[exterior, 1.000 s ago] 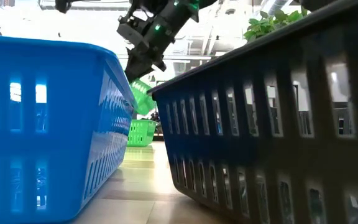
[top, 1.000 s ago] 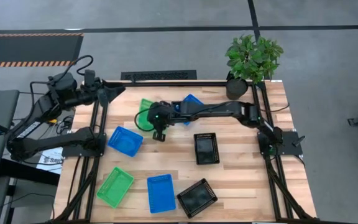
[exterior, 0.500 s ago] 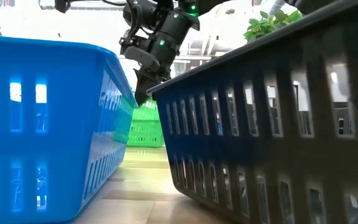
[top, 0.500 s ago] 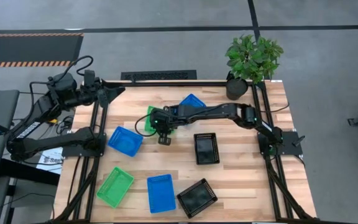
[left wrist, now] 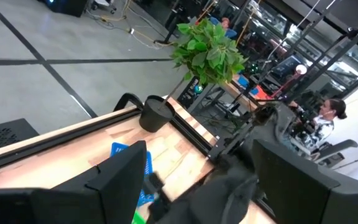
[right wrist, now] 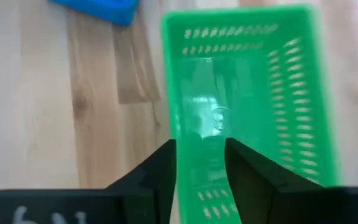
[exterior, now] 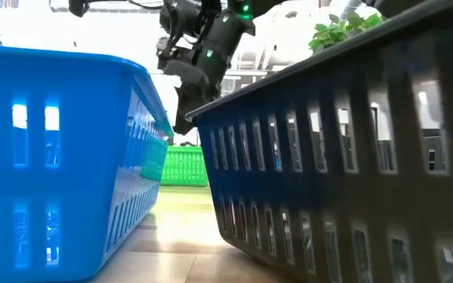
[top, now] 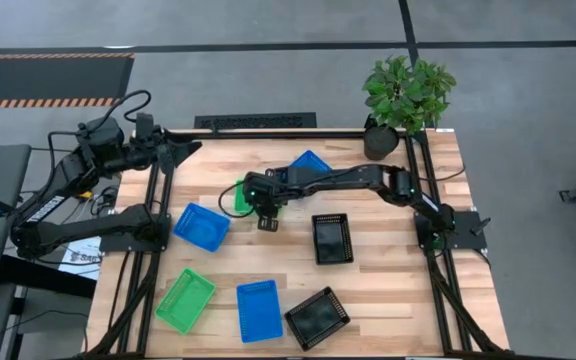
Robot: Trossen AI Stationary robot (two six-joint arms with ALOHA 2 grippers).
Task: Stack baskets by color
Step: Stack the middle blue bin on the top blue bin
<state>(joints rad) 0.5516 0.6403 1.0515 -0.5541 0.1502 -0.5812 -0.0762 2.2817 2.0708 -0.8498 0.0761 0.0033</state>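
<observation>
Green basket (right wrist: 247, 93) lowered, right pincer (right wrist: 201, 165) astride.

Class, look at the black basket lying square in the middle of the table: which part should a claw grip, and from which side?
Grip a long side wall of the black basket from straight above: it sits upright, open side up, nothing touching it.

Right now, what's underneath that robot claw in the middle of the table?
A bright green basket lies flat on the wooden table under the right gripper. The open fingers straddle its near wall. Whether more green baskets are nested inside it cannot be told.
</observation>
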